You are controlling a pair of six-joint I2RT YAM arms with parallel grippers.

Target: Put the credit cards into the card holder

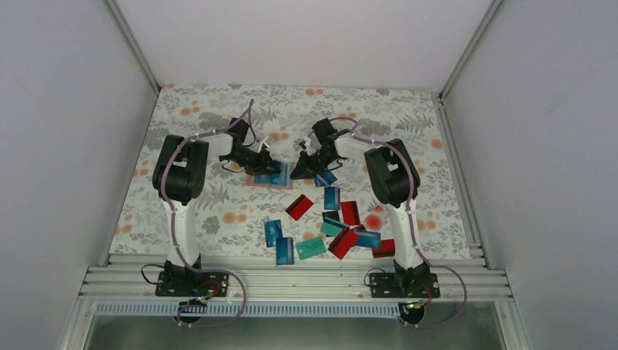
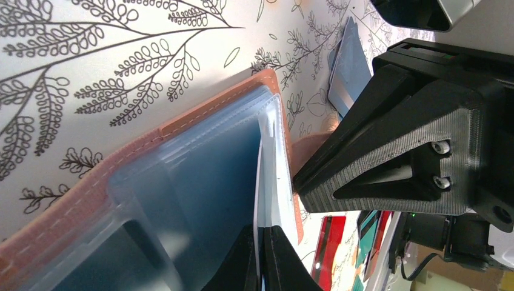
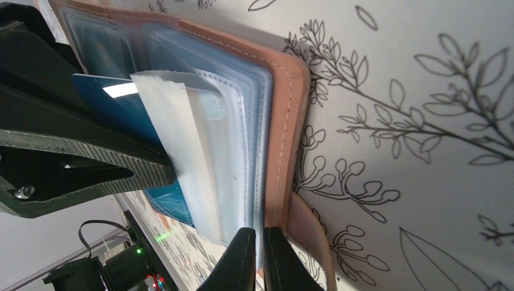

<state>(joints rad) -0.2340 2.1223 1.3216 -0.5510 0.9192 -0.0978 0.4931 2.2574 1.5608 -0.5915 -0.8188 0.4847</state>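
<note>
The card holder (image 1: 261,181) lies open mid-tabletop (image 1: 218,131). The left tool (image 2: 262,257), reaching from 9 o'clock, pinches one of its clear sleeves. The right tool (image 3: 259,257), from 3 o'clock, pinches the sleeve edges. Loose credit cards (image 1: 299,207) lie scattered at 5 o'clock.

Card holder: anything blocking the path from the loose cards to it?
Nothing lies between the credit cards and the card holder. But both grippers sit on it: the left gripper and right gripper are each shut on its clear sleeves.
</note>
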